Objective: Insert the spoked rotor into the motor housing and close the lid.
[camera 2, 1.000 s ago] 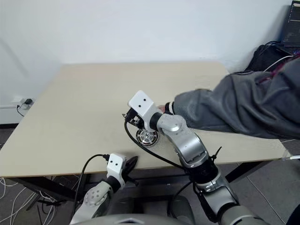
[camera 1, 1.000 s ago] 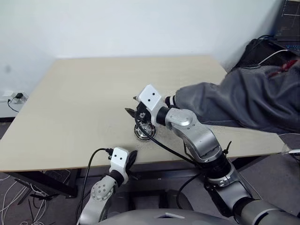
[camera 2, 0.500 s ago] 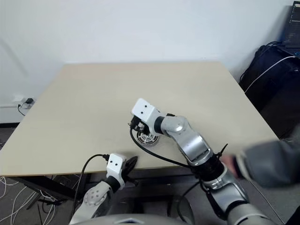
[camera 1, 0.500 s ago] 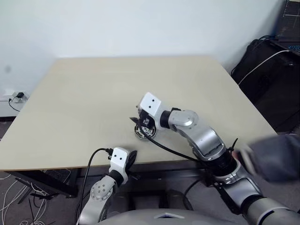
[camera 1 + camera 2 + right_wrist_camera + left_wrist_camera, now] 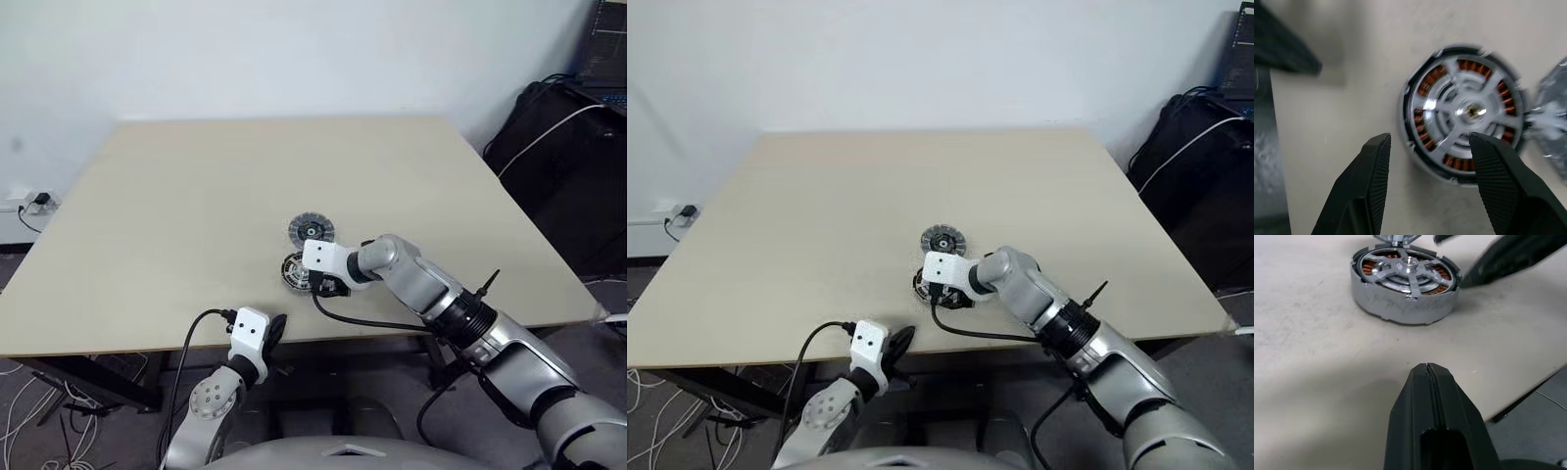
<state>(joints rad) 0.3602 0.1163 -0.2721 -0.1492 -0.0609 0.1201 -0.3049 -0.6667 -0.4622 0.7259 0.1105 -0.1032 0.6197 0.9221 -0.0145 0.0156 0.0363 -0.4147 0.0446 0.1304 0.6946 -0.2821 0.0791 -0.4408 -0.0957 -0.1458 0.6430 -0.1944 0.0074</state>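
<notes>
The motor housing (image 5: 1420, 147) lies near the table's front edge, copper windings showing between the silver spokes of the spoked rotor (image 5: 1469, 112) seated in it. The same assembly (image 5: 1404, 284) shows in the left wrist view. My right gripper (image 5: 1430, 139) hangs open at its right edge, both fingers (image 5: 1371, 181) on that side and nothing between them. From the head it (image 5: 323, 286) covers part of the housing (image 5: 292, 271). The ribbed grey lid (image 5: 312, 231) lies flat just behind. My left gripper (image 5: 1426, 369) is shut and empty, at the front table edge (image 5: 274, 328).
The beige table (image 5: 196, 196) stretches wide behind and to the left of the parts. A black bag with cables (image 5: 563, 147) and a laptop (image 5: 605, 39) sit beyond the table's right side. A wall socket (image 5: 29, 204) is at far left.
A person's grey sleeve reaching over the table has pulled away to the right and left the view. My right gripper has dropped and tipped downward beside the housing, uncovering the lid behind it.
</notes>
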